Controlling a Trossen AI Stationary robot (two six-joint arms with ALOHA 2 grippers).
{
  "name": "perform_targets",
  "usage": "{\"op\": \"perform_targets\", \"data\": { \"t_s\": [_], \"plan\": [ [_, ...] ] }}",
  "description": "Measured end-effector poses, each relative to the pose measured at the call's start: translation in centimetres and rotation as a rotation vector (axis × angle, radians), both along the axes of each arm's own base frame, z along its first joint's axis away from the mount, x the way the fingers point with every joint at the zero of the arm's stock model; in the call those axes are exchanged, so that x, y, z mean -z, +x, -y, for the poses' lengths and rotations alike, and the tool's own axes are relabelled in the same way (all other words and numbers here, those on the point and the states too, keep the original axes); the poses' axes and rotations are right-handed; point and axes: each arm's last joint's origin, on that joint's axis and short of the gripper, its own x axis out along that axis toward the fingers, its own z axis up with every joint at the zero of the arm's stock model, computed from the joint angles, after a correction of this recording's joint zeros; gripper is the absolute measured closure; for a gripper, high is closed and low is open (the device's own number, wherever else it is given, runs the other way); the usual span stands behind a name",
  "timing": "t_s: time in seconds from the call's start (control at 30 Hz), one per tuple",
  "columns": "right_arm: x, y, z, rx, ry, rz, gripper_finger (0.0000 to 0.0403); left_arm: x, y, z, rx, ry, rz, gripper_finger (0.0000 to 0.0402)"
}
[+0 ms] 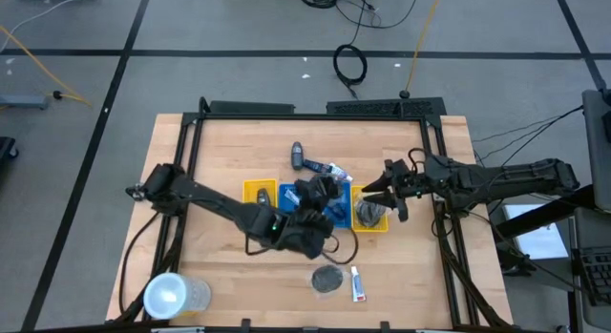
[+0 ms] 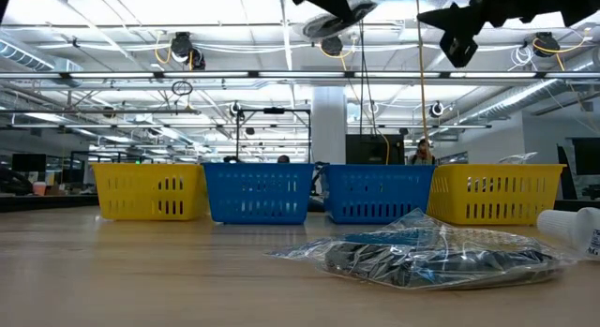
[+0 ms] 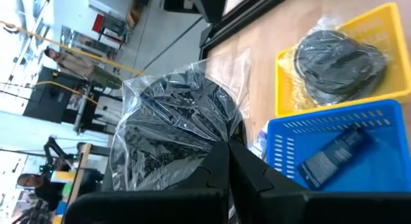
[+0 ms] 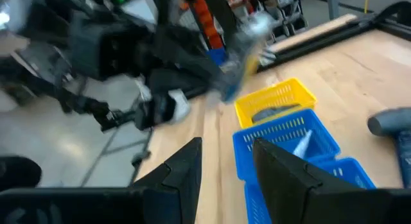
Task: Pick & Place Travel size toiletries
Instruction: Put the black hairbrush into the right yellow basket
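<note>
My left gripper (image 1: 321,194) is shut on a dark mesh puff in a clear plastic bag (image 3: 173,131), high above the blue trays; the puff also shows at the top of the low view (image 2: 328,25). My right gripper (image 1: 380,196) is open and empty above the right yellow tray (image 1: 374,221), which holds another bagged puff (image 1: 368,215). A third bagged puff (image 1: 327,279) and a white tube (image 1: 358,284) lie flat on the table near its front edge. A dark bottle (image 1: 298,156) and another small item (image 1: 327,169) lie behind the trays. My left gripper pinches the clear bag at its edge (image 3: 215,146), beside the puff, between its two fingers (image 3: 247,179). The bagged puff is lifted clear of the trays and the table and stands out past the fingertips.
Two blue trays (image 1: 336,211) stand between two yellow ones (image 1: 256,192) at mid-table; one blue tray holds a blue-labelled item (image 3: 334,156). A large clear cup (image 1: 174,295) lies at the near left corner. A black frame (image 1: 315,111) borders the table.
</note>
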Motion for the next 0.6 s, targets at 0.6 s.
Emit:
{"op": "perform_targets", "data": {
  "t_s": [0.6],
  "plan": [
    [0.6,2.6,0.1,0.032,0.001,0.041,0.0273,1.4,3.0,-1.2,0.119,-0.011,0.013,0.0402]
  ]
}}
